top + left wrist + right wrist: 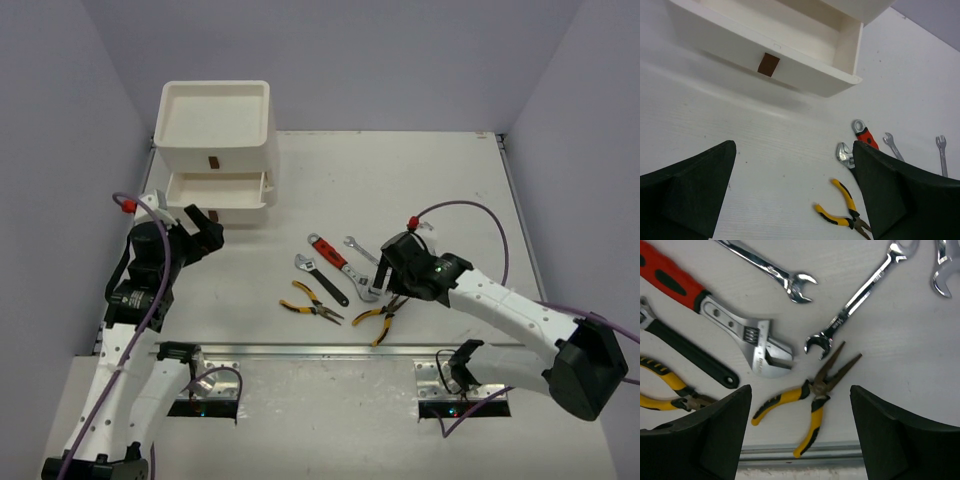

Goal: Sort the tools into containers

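Note:
The white stacked box unit (pixel 215 135) stands at the back left, with a shallow tray on top and one drawer (pixel 222 190) pulled open. The tools lie mid-table: a red-handled adjustable wrench (pixel 328 250), a black-handled one (pixel 322 280), two yellow-and-black pliers (pixel 310 305) (pixel 378 318) and silver wrenches (pixel 358 250). My right gripper (pixel 385 288) is open and empty, hovering over the right pliers (pixel 815 390), its jaws either side of them. My left gripper (pixel 205 232) is open and empty just in front of the open drawer (pixel 790 45).
A metal rail (pixel 320 352) runs along the table's near edge, just in front of the right pliers' handles (pixel 790 452). Grey walls close the table on three sides. The drawer's brown handle (pixel 768 65) faces my left gripper.

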### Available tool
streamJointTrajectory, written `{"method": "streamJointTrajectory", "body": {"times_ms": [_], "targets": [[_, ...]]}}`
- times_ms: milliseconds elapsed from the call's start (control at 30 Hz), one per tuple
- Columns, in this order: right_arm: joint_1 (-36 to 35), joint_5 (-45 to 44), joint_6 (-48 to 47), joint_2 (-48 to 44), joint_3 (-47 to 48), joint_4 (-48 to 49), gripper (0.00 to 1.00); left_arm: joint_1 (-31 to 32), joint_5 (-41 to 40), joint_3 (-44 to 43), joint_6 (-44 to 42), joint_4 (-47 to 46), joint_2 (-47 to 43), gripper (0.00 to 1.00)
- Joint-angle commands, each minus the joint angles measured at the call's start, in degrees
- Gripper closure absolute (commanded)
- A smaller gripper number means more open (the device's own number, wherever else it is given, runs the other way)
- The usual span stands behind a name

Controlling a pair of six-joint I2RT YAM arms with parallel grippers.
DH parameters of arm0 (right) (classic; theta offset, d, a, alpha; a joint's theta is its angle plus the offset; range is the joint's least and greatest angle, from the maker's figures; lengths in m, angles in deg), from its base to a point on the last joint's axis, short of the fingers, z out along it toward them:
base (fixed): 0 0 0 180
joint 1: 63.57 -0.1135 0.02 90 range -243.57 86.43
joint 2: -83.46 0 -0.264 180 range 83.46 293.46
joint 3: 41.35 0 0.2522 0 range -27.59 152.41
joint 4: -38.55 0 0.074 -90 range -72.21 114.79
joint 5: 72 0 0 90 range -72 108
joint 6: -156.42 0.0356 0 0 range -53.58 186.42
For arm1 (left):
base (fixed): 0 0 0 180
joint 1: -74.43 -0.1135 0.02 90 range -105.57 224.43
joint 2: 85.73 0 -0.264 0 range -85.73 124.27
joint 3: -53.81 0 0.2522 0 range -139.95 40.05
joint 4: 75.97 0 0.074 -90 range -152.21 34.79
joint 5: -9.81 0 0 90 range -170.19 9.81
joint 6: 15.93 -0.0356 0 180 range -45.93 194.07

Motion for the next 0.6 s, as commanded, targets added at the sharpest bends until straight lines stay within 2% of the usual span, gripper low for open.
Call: {"method": "streamJointTrajectory", "body": {"times_ms": [0, 200, 567], "targets": [[-1.7, -3.6, 14.6, -5.5, -4.4, -7.2, 0.22, 0.6, 0.1, -0.4, -1.4, -2.1, -1.8, 0.0], [-7.7, -1.8, 22.3, -4.5, -4.8, -13.2, 0.24, 0.8, 0.5, -0.3, -1.5, -2.4, -2.0, 0.0], [-14.9, 2.2, 30.0, 5.4, -6.2, -12.4, 0.36, 2.5, -0.2, -0.2, -1.6, -2.5, -3.4, 0.0]]}}
